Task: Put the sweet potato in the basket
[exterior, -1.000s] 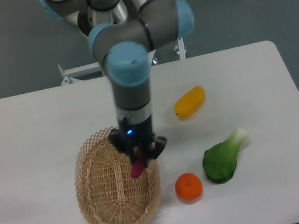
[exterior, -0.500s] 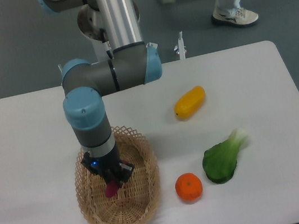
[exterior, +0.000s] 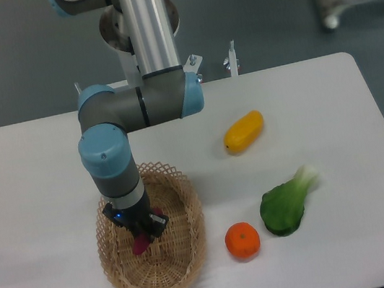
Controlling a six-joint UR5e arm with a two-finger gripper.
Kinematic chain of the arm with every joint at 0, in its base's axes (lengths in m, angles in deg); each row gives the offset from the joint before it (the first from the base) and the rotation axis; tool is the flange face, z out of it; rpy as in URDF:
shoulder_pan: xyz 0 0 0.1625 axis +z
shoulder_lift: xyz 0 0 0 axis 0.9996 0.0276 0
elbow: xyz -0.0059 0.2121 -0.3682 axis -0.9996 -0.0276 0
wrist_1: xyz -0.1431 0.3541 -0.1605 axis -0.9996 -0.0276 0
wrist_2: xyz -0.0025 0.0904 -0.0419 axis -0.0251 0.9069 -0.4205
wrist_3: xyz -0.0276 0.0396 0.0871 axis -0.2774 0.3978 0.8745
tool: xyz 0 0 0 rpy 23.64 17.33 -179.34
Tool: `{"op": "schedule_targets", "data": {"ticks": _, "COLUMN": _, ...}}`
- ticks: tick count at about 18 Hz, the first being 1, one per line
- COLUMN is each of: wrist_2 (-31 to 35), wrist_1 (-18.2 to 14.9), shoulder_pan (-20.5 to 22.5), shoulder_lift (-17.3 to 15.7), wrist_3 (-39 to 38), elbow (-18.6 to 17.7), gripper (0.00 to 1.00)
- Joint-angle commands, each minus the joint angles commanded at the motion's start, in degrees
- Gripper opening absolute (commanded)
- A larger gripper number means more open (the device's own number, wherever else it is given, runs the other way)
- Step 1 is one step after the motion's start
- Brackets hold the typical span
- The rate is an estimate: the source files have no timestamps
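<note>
Gripper (exterior: 140, 234): closed on the sweet potato (exterior: 140, 244), which is held roughly level inside the basket (exterior: 189, 265), over the woven floor left of centre; whether it touches the floor cannot be told. Step in hand: release. Best done low and near the middle, away from the lattice rim, opening fully before lifting straight up so the fingers do not drag the basket. Basket contents: sweet potato only, not yet let go. Outside, on the table (exterior: 28, 170): yellow fruit (exterior: 243, 131), orange (exterior: 242, 241), leafy green (exterior: 287, 202).
</note>
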Motion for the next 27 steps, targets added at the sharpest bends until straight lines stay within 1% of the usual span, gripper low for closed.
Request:
{"op": "schedule_targets", "data": {"ticks": 1, "wrist_2": 0.0, "wrist_1": 0.0, "shoulder_pan": 0.0, "shoulder_lift": 0.0, "wrist_3": 0.0, "elbow": 0.2, "gripper": 0.68}}
{"op": "schedule_targets", "data": {"ticks": 2, "wrist_2": 0.2, "wrist_1": 0.0, "shoulder_pan": 0.0, "shoulder_lift": 0.0, "wrist_3": 0.1, "elbow": 0.3, "gripper": 0.79}}
{"op": "schedule_targets", "data": {"ticks": 4, "wrist_2": 2.5, "wrist_1": 0.0, "shoulder_pan": 0.0, "shoulder_lift": -0.1, "wrist_3": 0.2, "elbow": 0.4, "gripper": 0.92}}
{"op": "schedule_targets", "data": {"ticks": 6, "wrist_2": 4.5, "wrist_1": 0.1, "shoulder_pan": 0.0, "shoulder_lift": -0.3, "wrist_3": 0.5, "elbow": 0.8, "gripper": 1.00}}
{"op": "schedule_targets", "data": {"ticks": 8, "wrist_2": 4.5, "wrist_1": 0.0, "shoulder_pan": 0.1, "shoulder_lift": -0.6, "wrist_3": 0.6, "elbow": 1.1, "gripper": 1.00}}
{"op": "schedule_targets", "data": {"ticks": 13, "wrist_2": 4.9, "wrist_1": -0.2, "shoulder_pan": 0.5, "shoulder_lift": -1.7, "wrist_3": 0.4, "elbow": 3.5, "gripper": 1.00}}
{"op": "schedule_targets", "data": {"ticks": 16, "wrist_2": 5.4, "wrist_1": -0.4, "shoulder_pan": 2.9, "shoulder_lift": -4.2, "wrist_3": 1.1, "elbow": 4.8, "gripper": 1.00}}
{"op": "schedule_targets", "data": {"ticks": 18, "wrist_2": 5.1, "wrist_1": -0.4, "shoulder_pan": 5.4, "shoulder_lift": -6.7, "wrist_3": 5.8, "elbow": 4.9, "gripper": 1.00}}
{"op": "schedule_targets", "data": {"ticks": 19, "wrist_2": 5.2, "wrist_1": -0.4, "shoulder_pan": 6.0, "shoulder_lift": -7.5, "wrist_3": 8.2, "elbow": 5.0, "gripper": 1.00}}
{"op": "schedule_targets", "data": {"ticks": 20, "wrist_2": 5.1, "wrist_1": -0.4, "shoulder_pan": 7.0, "shoulder_lift": -7.9, "wrist_3": 9.7, "elbow": 5.1, "gripper": 1.00}}
{"op": "schedule_targets", "data": {"ticks": 21, "wrist_2": 5.0, "wrist_1": -1.1, "shoulder_pan": 8.9, "shoulder_lift": -9.0, "wrist_3": 10.5, "elbow": 5.3, "gripper": 1.00}}
{"op": "schedule_targets", "data": {"ticks": 22, "wrist_2": 4.9, "wrist_1": -2.3, "shoulder_pan": 9.9, "shoulder_lift": -10.4, "wrist_3": 10.8, "elbow": 5.4, "gripper": 1.00}}
{"op": "schedule_targets", "data": {"ticks": 23, "wrist_2": 4.8, "wrist_1": -4.1, "shoulder_pan": 10.5, "shoulder_lift": -11.1, "wrist_3": 11.7, "elbow": 5.7, "gripper": 1.00}}
{"op": "schedule_targets", "data": {"ticks": 24, "wrist_2": 4.8, "wrist_1": -6.9, "shoulder_pan": 11.5, "shoulder_lift": -11.3, "wrist_3": 13.7, "elbow": 6.6, "gripper": 1.00}}
{"op": "schedule_targets", "data": {"ticks": 26, "wrist_2": 4.7, "wrist_1": -13.6, "shoulder_pan": 13.8, "shoulder_lift": -12.6, "wrist_3": 21.0, "elbow": 8.5, "gripper": 1.00}}
{"op": "schedule_targets", "data": {"ticks": 27, "wrist_2": 4.7, "wrist_1": -15.7, "shoulder_pan": 14.7, "shoulder_lift": -13.2, "wrist_3": 24.1, "elbow": 9.4, "gripper": 1.00}}
